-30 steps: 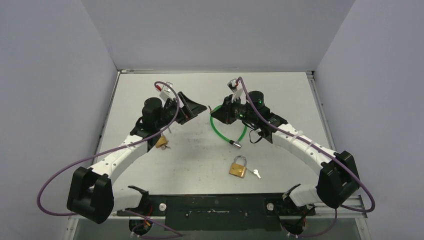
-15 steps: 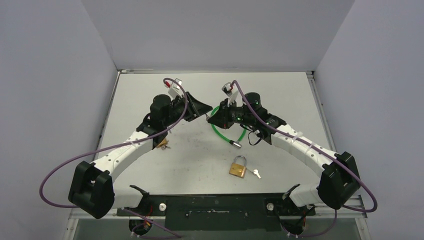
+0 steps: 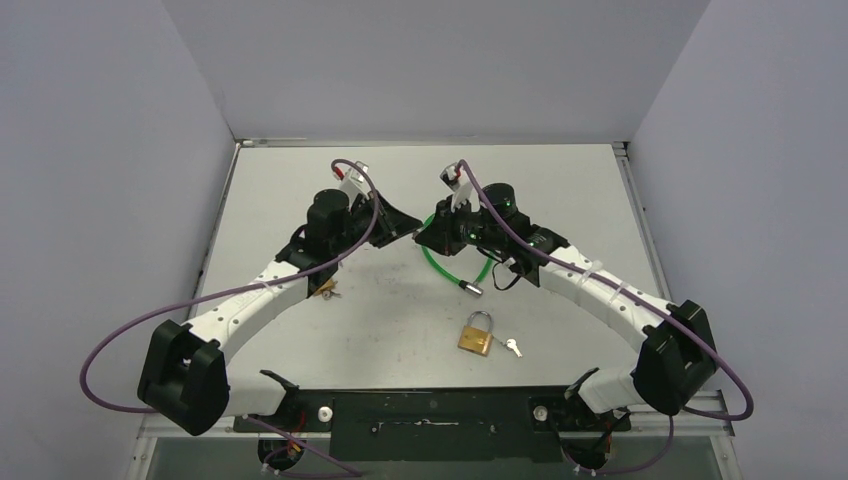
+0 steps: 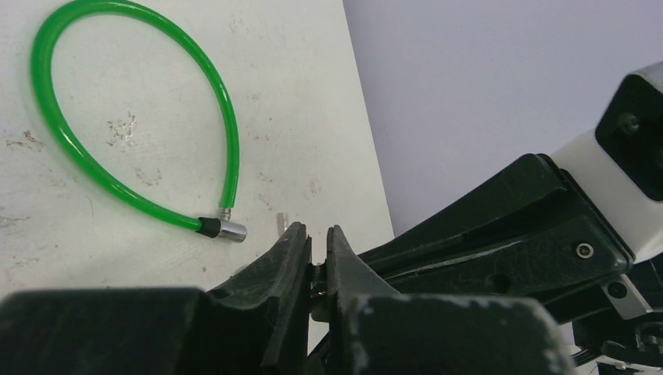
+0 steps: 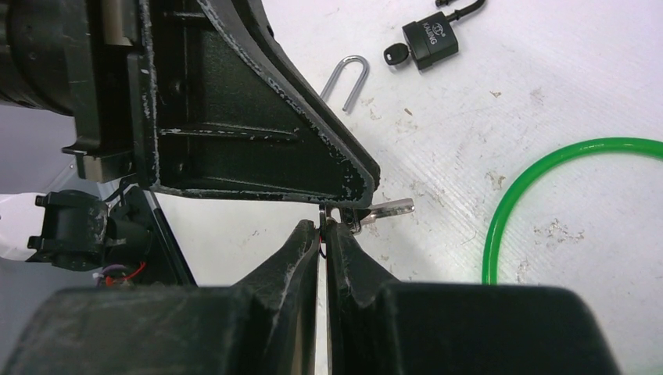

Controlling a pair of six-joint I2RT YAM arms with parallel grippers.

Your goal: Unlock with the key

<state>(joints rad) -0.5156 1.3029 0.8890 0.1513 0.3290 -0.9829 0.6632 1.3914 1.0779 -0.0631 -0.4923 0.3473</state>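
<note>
— Which step is going on here?

— I am judging it as a mid-air hand-over of the key (image 5: 388, 208). The left pincer (image 3: 398, 222) and the right pincer (image 3: 428, 228) are meeting tip to tip over the middle of the tabletop (image 3: 560, 190), toward its far edge.

— Are both gripping?

— The right pincer is pressing together on the small ring at the key's head, with the blade sticking out sideways just past its fingertips. The left pincer is also looking pressed together, seemingly pinching the key's head, though I cannot tell how firmly.

— And the lock?

— Nothing is being unlocked yet. A brass padlock (image 3: 477, 334) is lying near the near edge, a little right of centre and well apart from both pincers, with a second key (image 3: 512, 347) just beside it. A green cable lock (image 3: 447, 268) is lying between that padlock and the right pincer. I cannot tell which lock this key fits.

— Next move?

— One pincer is needing a firm hold on the head with the blade left free. The other is needing to let go and steady a lock body.
</note>
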